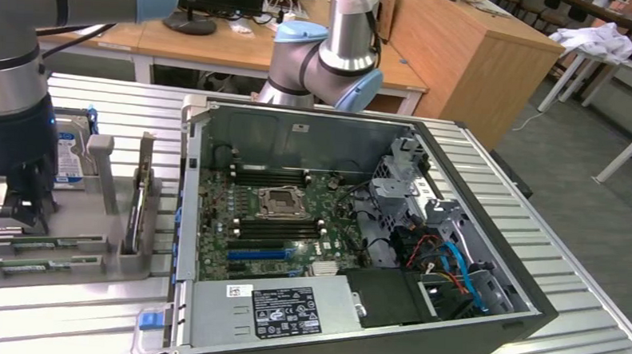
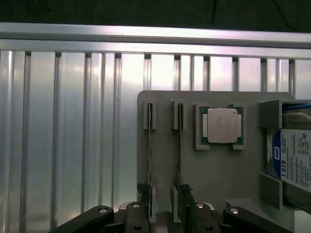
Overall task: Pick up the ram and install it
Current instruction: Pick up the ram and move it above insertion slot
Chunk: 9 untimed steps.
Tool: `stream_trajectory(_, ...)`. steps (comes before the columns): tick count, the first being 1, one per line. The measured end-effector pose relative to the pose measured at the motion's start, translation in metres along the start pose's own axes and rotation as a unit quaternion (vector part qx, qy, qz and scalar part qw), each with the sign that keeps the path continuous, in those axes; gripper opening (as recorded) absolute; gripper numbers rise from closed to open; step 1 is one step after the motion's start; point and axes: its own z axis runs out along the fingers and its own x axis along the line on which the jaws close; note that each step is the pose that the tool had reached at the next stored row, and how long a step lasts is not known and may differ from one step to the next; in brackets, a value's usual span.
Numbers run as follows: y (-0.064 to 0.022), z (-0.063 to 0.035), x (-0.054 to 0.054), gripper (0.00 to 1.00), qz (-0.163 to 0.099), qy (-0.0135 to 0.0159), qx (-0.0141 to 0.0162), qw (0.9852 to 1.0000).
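Status: nothing picked yet. The claw [image 2: 164, 194] is spread and empty, and hangs over one end of the grey holder [image 2: 214, 174] on the table [image 2: 68, 145]. Both ram sticks, the outer ram stick [image 2: 149, 145] and the inner ram stick [image 2: 179, 145], stand on edge in the holder's slots between the fingertips. Grasp, lift and seating are all outstanding.

Clearances: the hard drive [image 2: 294, 160] stands near. The computer case [image 1: 319, 109] lies open, its walls and drive cage hemming the memory slots [image 1: 274, 175].
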Motion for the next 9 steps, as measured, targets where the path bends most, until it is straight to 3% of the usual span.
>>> stream_trajectory(9,-0.0002,0.0048,0.0001,0.37,0.0,0.0,0.0,1.0)
